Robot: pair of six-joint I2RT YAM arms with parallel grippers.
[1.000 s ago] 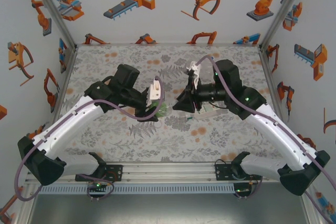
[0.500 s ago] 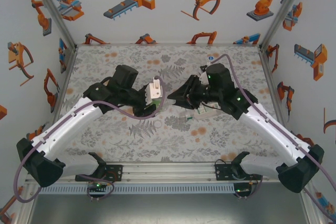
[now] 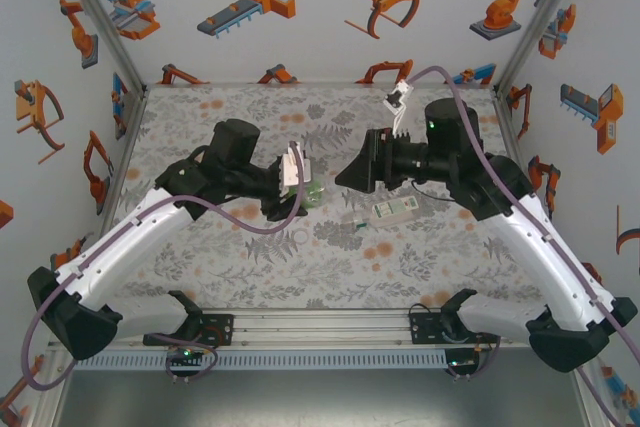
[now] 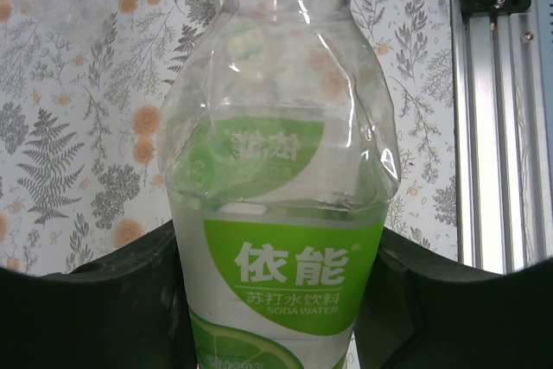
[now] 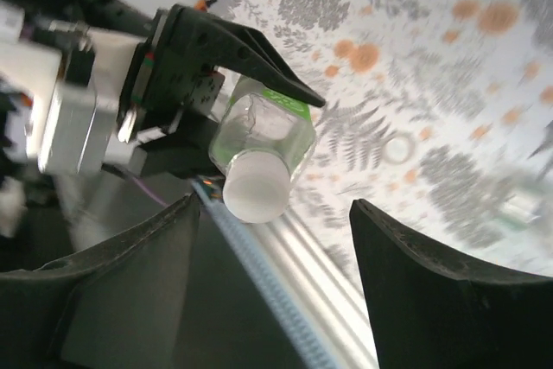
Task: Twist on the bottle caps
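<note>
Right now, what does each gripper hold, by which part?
Left gripper: clear plastic bottle with green-and-white label, gripped at its labelled body. Right gripper: nothing.

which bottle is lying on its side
The loose bottle, flat on the table; the held bottle is gripped in the left end effector, off the table.

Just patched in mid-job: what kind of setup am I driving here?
Probably an enclosed robot test cell: white walls printed with cartoon robot arms, aluminium frame posts, floral-print tabletop.
</note>
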